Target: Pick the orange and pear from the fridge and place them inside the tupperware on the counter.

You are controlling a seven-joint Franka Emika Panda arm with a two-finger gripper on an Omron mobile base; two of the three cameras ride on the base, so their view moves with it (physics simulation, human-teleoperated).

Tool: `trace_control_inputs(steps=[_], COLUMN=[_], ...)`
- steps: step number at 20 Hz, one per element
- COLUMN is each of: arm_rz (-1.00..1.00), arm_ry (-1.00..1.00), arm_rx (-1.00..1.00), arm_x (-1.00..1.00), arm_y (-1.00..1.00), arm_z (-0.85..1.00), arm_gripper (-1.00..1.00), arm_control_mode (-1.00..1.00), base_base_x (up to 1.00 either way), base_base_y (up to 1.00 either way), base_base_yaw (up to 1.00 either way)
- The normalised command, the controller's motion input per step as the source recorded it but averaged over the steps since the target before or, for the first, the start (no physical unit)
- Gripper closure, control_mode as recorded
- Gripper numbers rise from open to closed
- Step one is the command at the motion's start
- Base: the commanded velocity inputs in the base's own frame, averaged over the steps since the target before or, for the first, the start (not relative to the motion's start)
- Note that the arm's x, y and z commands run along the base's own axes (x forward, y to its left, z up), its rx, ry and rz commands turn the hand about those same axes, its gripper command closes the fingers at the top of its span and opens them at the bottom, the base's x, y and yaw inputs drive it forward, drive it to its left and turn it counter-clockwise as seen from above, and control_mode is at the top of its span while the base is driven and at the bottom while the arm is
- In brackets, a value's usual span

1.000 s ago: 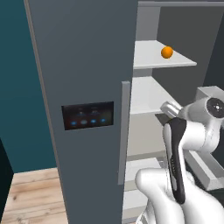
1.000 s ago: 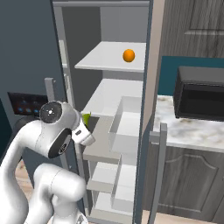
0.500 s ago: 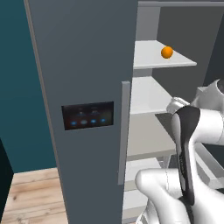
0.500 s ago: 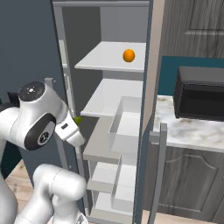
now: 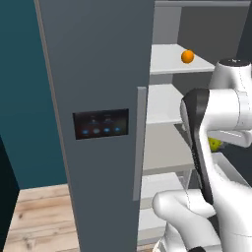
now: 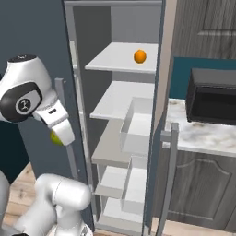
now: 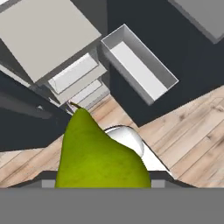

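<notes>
My gripper (image 6: 62,137) is shut on the yellow-green pear (image 7: 98,153), whose pointed stem end faces away from the hand. The pear (image 6: 55,137) hangs in front of the open fridge (image 5: 98,74), outside its shelves, and peeks out beside my forearm as the pear (image 5: 215,143). The orange (image 6: 139,56) rests on the upper shelf, also seen as the orange (image 5: 187,56). The marbled counter (image 6: 198,133) lies right of the fridge. The tupperware is out of view.
A black microwave (image 6: 212,97) stands on the counter. The fridge's right door carries grey bins (image 6: 137,123) and a vertical handle (image 6: 170,175). Below the hand are a door bin (image 7: 140,70), lower shelves (image 7: 74,78) and wooden floor (image 7: 183,131).
The arm has drawn back from the middle shelf with the pear, and the hand has swung left and slightly up in the right base view, away from the shelves.
</notes>
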Motion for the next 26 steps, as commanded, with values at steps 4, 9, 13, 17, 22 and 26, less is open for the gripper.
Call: trace_control_inputs(steps=[4, 9, 13, 17, 22, 26], arm_rz=[0.0, 0.0, 0.0, 0.0, 0.0, 0.0], arm_ry=[0.0, 0.0, 0.0, 0.0, 0.0, 0.0], arm_rx=[0.0, 0.0, 0.0, 0.0, 0.0, 0.0], arm_x=[0.0, 0.0, 0.0, 0.0, 0.0, 0.0], arm_y=[0.0, 0.0, 0.0, 0.0, 0.0, 0.0], arm_z=[0.0, 0.0, 0.0, 0.0, 0.0, 0.0], arm_gripper=[1.0, 1.0, 1.0, 1.0, 1.0, 1.0], arm_control_mode=[1.0, 1.0, 1.0, 1.0, 1.0, 1.0], base_base_x=[-0.79, -0.77, -0.91, -0.91, -0.76, -0.64], base_base_y=[0.57, 0.62, 0.24, 0.08, 0.1, 0.11], base_base_yaw=[0.45, 0.48, -0.11, -0.5, -0.84, -1.0])
